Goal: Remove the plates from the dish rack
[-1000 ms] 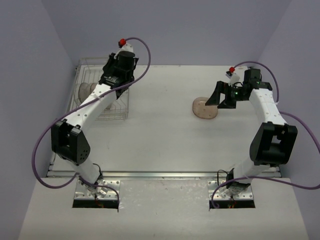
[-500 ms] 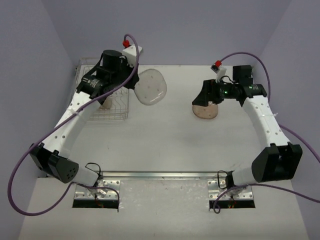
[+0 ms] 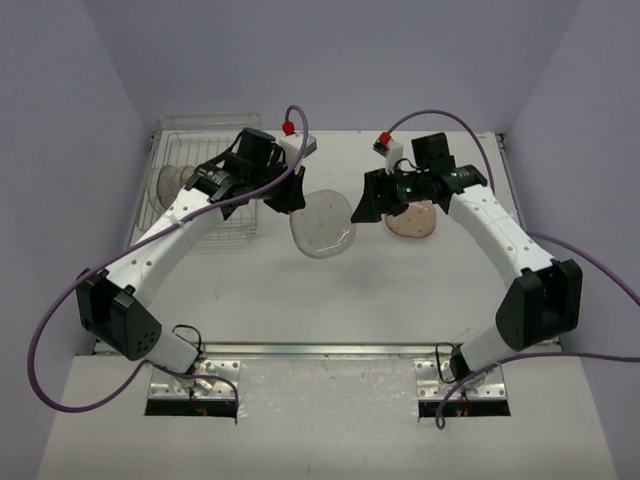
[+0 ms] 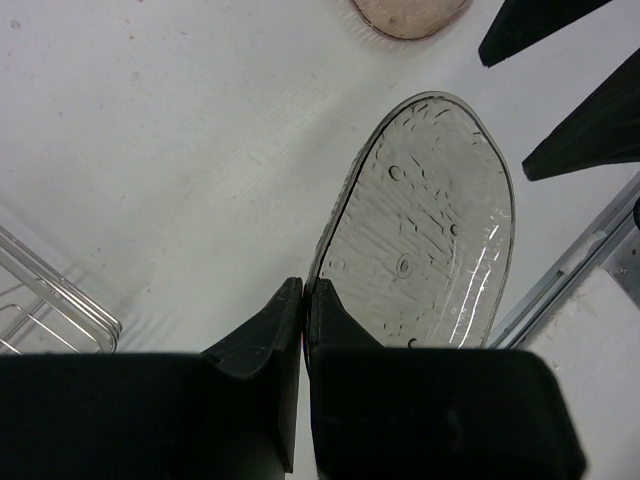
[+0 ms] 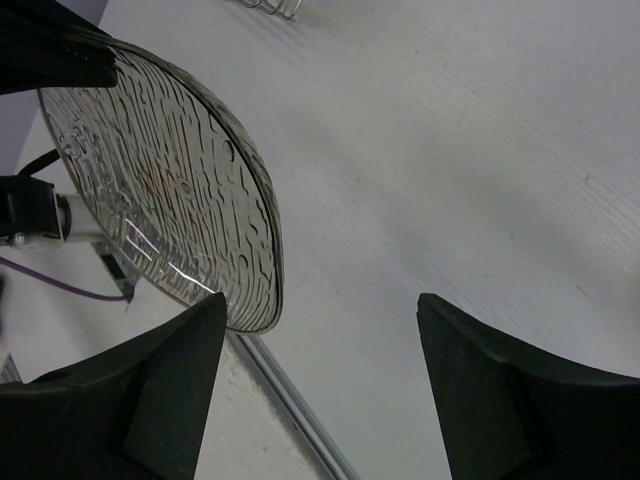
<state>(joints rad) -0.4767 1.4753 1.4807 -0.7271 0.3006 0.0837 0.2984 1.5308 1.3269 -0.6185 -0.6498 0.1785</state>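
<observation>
My left gripper [image 3: 292,196] is shut on the rim of a smoky translucent plate [image 3: 322,224] and holds it in the air over the middle of the table. The left wrist view shows the plate [image 4: 430,230] pinched between my fingers [image 4: 270,320]. My right gripper [image 3: 367,203] is open and empty, just right of the held plate, whose edge [image 5: 180,190] lies near its left finger [image 5: 150,390]. A pinkish plate [image 3: 415,222] lies flat on the table under my right arm. The wire dish rack [image 3: 205,180] stands at the back left with plates [image 3: 172,182] still in it.
The purple walls close in the table at the back and both sides. A metal rail [image 3: 330,350] runs along the table's near edge. Purple cables loop off both arms.
My left arm has lifted the plate out of the rack and carried it right and nearer, to the table's middle. My right gripper has swung left from over the pink plate toward it.
</observation>
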